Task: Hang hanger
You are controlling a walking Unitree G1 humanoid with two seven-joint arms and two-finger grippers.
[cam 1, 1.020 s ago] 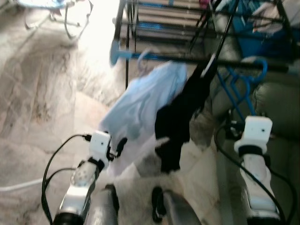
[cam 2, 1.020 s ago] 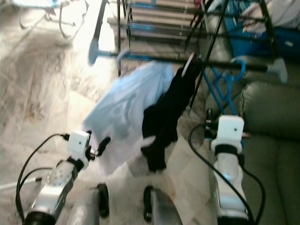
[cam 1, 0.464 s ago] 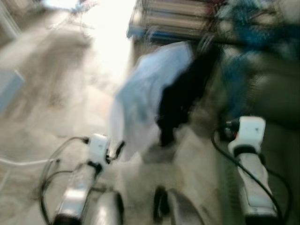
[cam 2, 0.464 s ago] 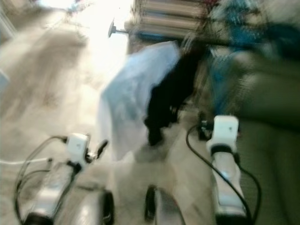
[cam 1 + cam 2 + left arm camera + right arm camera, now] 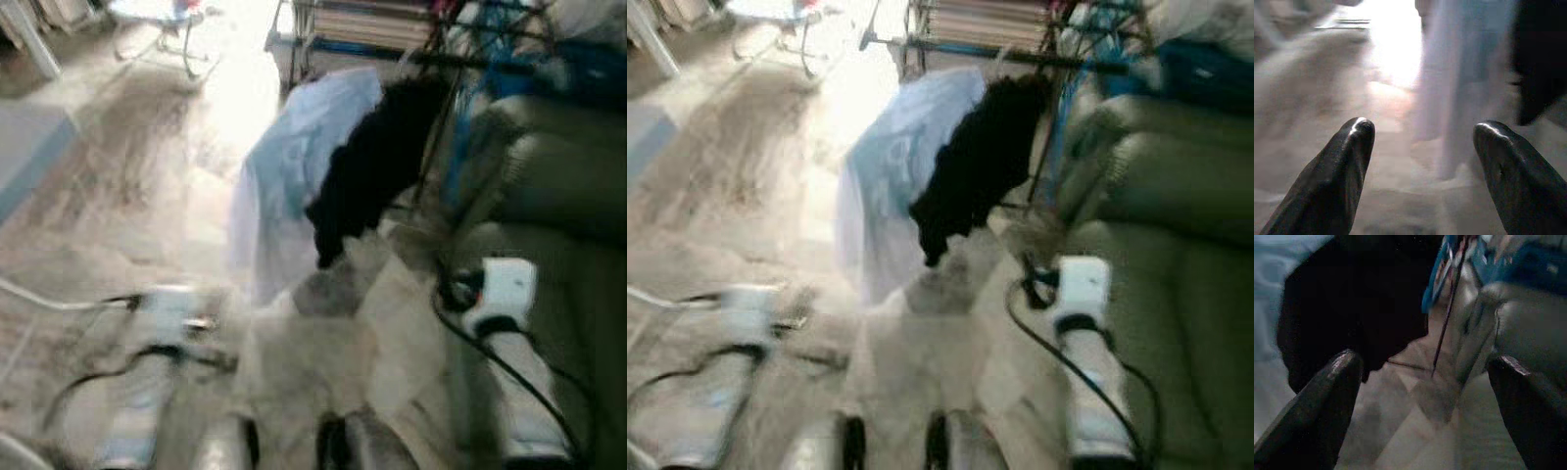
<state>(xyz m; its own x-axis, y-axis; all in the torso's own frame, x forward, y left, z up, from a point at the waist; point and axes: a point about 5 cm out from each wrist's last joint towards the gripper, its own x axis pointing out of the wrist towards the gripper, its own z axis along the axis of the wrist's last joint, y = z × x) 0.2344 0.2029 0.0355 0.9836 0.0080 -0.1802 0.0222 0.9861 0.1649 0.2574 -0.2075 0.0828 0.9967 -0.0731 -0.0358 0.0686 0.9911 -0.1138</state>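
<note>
Floor [image 5: 127, 186] was pale mottled stone, glare-washed near the top; a grey-green upholstered sofa [image 5: 1176, 264] sat beside the right arm. Head views blurred.

A dark metal rail [image 5: 1019, 57] of a drying rack ran crosswise ahead of both grippers. Two garments hung from it, draping down and toward the robot: a light blue shirt [image 5: 294, 176], thin and soft, ahead of the left gripper [image 5: 1420, 161], and a black garment [image 5: 377, 162], matte and limp, touching the shirt on its right-arm side, ahead of the right gripper [image 5: 1425, 396]. Hanger hooks at the rail were too blurred to resolve; each garment's long axis ran top to hem, slanted.

Blue hangers [image 5: 1437, 279] hung beyond the black garment, nearer the sofa.

Left gripper: fingers [image 5: 1347, 161] spread wide, nothing between them. Right gripper: fingers [image 5: 1327, 401] likewise wide apart, empty.
</note>
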